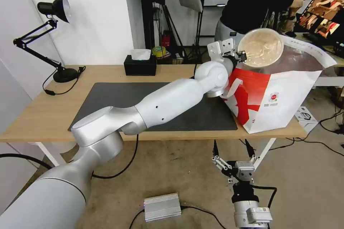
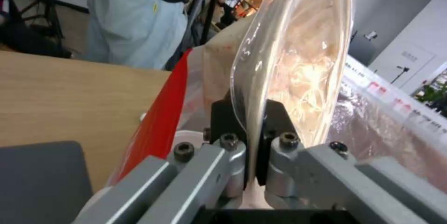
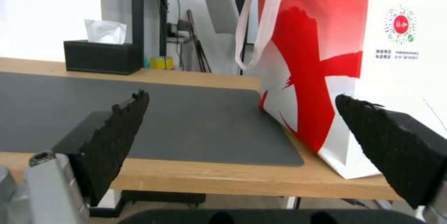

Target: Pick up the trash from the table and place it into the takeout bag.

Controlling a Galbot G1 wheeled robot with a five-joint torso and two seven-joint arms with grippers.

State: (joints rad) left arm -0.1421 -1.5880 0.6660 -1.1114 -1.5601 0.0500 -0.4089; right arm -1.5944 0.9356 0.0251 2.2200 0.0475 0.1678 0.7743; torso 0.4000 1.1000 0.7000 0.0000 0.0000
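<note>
Now the beige pulp bowl (image 1: 260,47) hangs tipped on edge over the takeout bag's (image 1: 283,96) open mouth — its rim clamped in the left gripper (image 1: 240,56). Placing is underway; next comes lowering and letting go. Right gripper (image 1: 234,162) waits in front of the table (image 1: 32,114) edge — fingers apart.

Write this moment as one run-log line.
left claw: shut on beige pulp bowl, tilted above takeout bag | right claw: open, in front of table edge

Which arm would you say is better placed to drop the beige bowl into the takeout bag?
Left. The left gripper is shut on the beige pulp bowl, held tilted above the takeout bag. The right gripper sits open in front of the table edge.
</note>
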